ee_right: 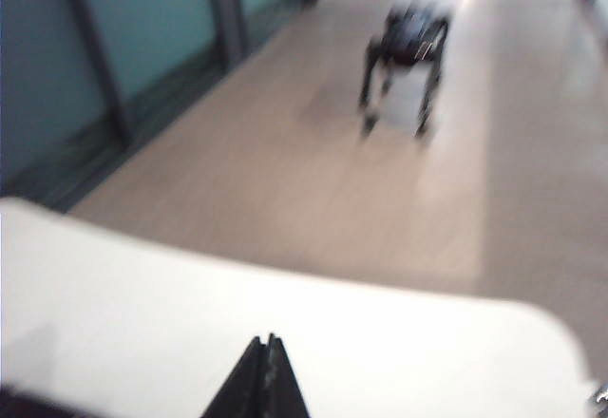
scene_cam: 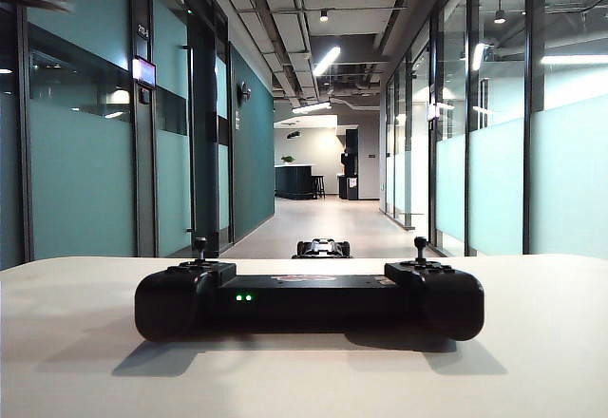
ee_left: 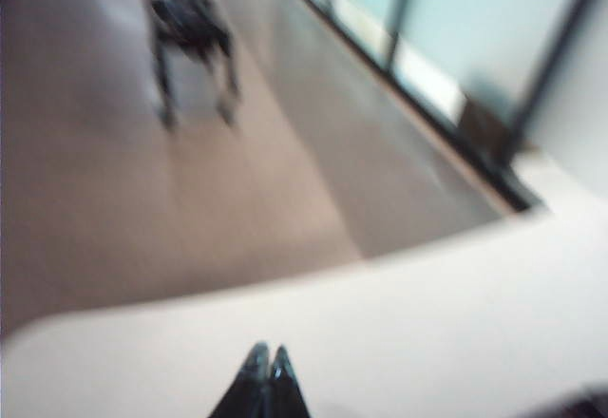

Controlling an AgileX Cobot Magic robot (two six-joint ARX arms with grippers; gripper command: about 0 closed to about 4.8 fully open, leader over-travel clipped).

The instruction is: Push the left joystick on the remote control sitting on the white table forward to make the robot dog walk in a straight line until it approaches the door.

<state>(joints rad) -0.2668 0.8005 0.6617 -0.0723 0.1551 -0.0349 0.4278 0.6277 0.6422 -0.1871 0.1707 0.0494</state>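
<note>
Left gripper (ee_left: 265, 361) and right gripper (ee_right: 264, 351) pinched closed above white table (scene_cam: 532, 342), wide black remote control (scene_cam: 309, 299), green lights.

We see a sharp exterior view lit by ceiling strips (scene_cam: 326, 60), soft shadow under the remote control (scene_cam: 309, 296) on the desk (scene_cam: 532, 361), both wrist views motion-blurred (robot dog (ee_right: 404, 52) smeared), glass glare.

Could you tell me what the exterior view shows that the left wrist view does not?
Only the exterior view shows the whole remote, its two joysticks, including the left joystick, and its green lights. Only the left wrist view clearly shows the left gripper, fingers together, over the table's edge. Both show the white table and the robot dog on the corridor floor.
</note>
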